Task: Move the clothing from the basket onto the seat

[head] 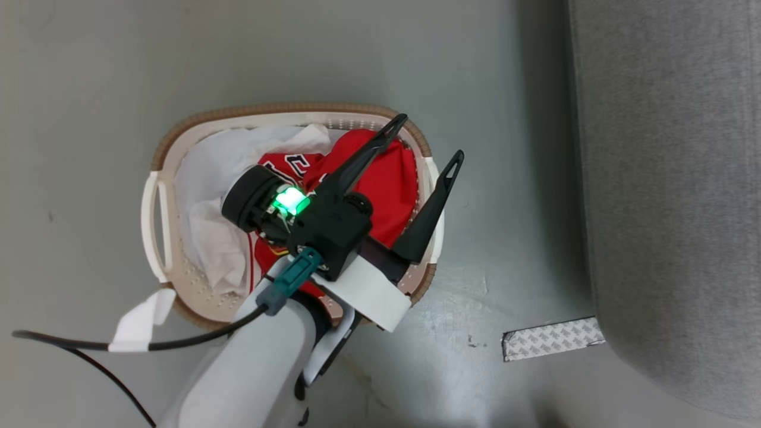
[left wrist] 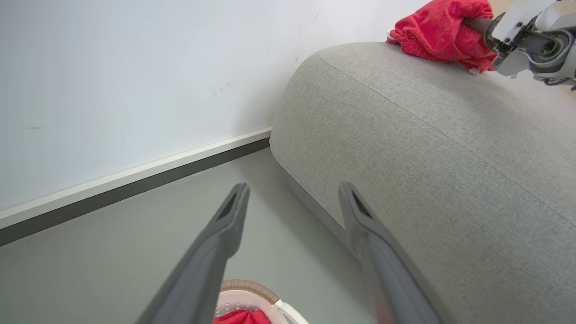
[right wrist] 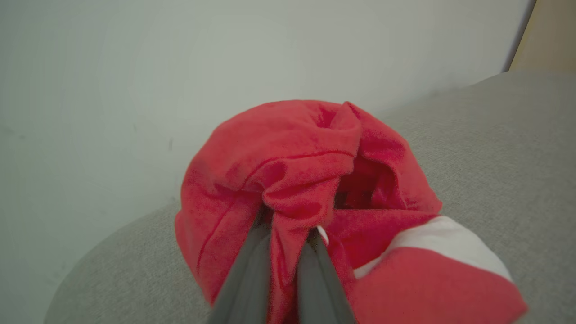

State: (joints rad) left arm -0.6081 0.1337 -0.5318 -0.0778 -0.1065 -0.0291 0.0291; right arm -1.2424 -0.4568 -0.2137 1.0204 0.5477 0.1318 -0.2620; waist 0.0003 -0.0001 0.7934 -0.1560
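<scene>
Firmly the right pincer (right wrist: 290,225) pinches a red garment (right wrist: 279,148) resting on the seat (right wrist: 495,148); left pincer (head: 428,137) gapes over the basket (head: 267,110).

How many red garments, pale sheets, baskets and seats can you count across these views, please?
Red garments: 2, a jersey in the basket and a red garment on the seat, pinched by the right gripper
Pale sheet: 1, in the basket
Basket: 1
Seat: 1
Total: 5
</scene>
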